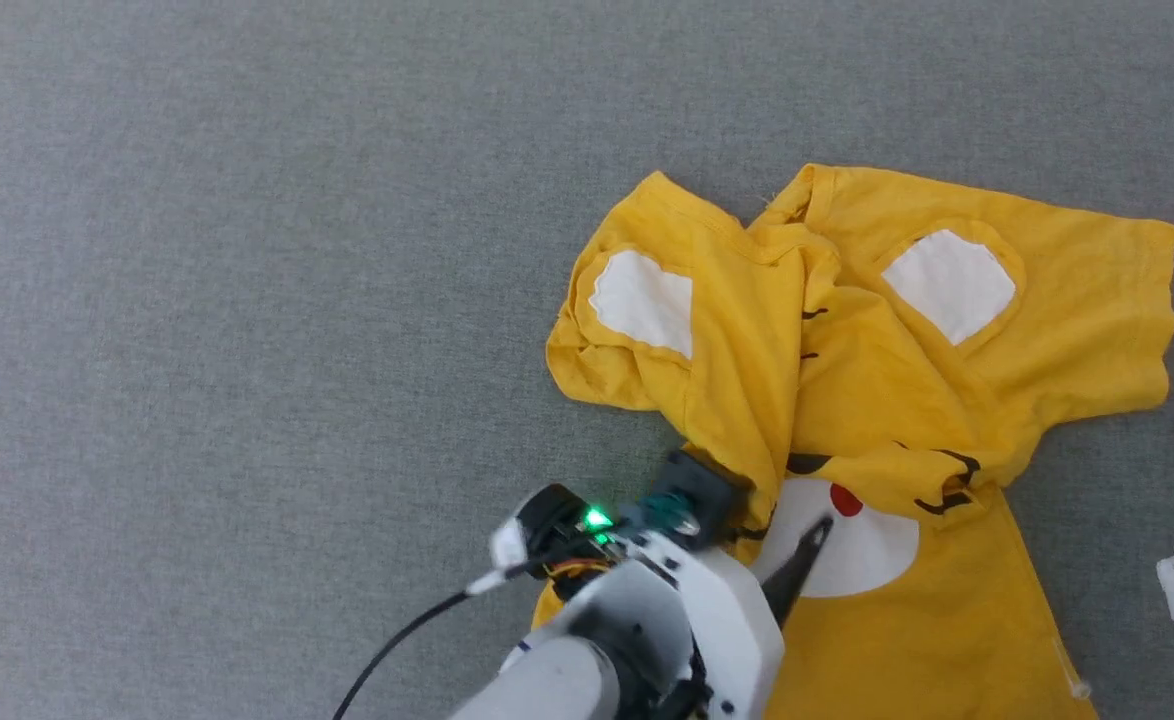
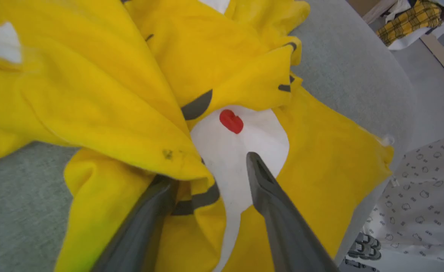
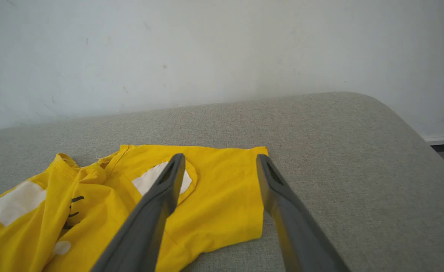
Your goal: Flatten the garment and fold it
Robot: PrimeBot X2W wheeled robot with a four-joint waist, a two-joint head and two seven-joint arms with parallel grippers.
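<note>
Two grippers: both spread wide, neither pinching cloth
Left gripper [image 2: 210, 170]: low on the garment [image 1: 947, 400], one finger over the white muzzle patch [image 2: 237, 151], the other tucked under a yellow fold
Right gripper [image 3: 220, 160]: held above the flat sleeve [image 3: 225, 204]
Left arm [image 1: 647, 620]: reaches forward over the shirt's lower half
Garment: crumpled on the grey surface [image 1: 247, 300], right of centre in the head view

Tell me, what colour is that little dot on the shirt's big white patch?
The dot on the shirt is red; the left wrist view shows it best.
</note>
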